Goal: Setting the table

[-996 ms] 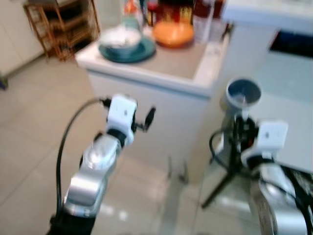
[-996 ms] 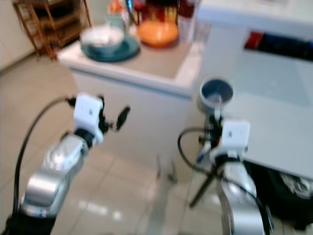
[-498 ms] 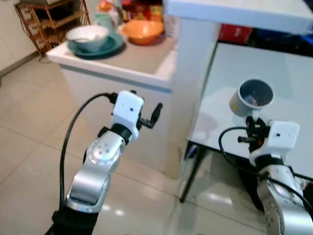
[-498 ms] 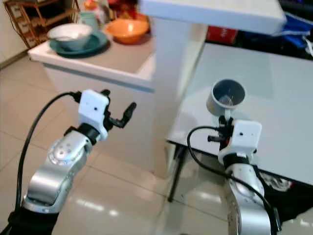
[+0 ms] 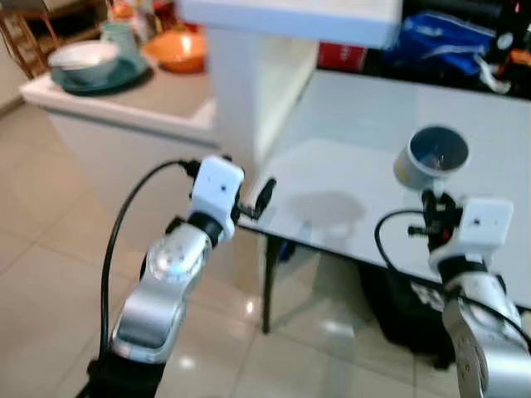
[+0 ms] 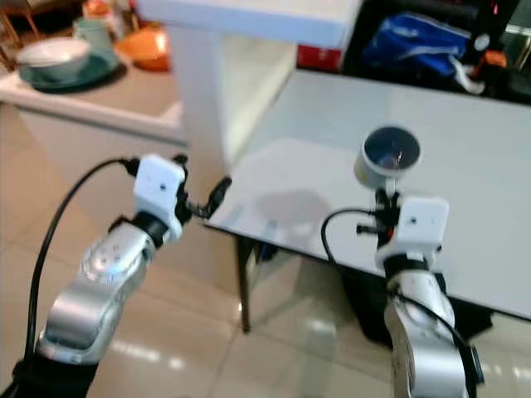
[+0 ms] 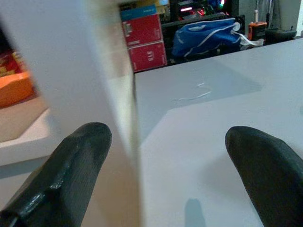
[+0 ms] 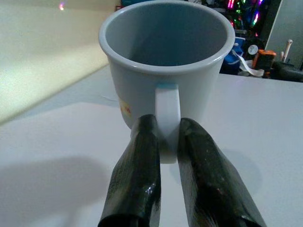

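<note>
A pale grey mug (image 8: pixel 166 71) is gripped by its handle between the two black fingers (image 8: pixel 137 175) of the right tool (image 5: pixel 431 203), which is closed tightly on it. The mug is held upright above the near part of a white desk (image 5: pixel 357 133), on the right of the scene, with its open mouth turned toward the camera in the eye views. A small coloured mark can be seen low on the mug's side in the right wrist view, but its design cannot be made out.

The left tool (image 5: pixel 253 203) is held up near the desk's near left corner; its fingers (image 7: pixel 75 161) are spread wide apart and nothing is held between them.

Beyond the desk's far edge, a blue bag (image 5: pixel 444 41) and red boxes (image 7: pixel 144 40) are seen. To the left, a white pillar (image 5: pixel 236 91) is joined to a lower counter (image 5: pixel 124 99), on which a white bowl (image 5: pixel 81 58) rests on a teal plate (image 5: pixel 124 76), with an orange bowl (image 5: pixel 176 50) just to their right. A shiny tiled floor (image 5: pixel 50 274) lies below.
</note>
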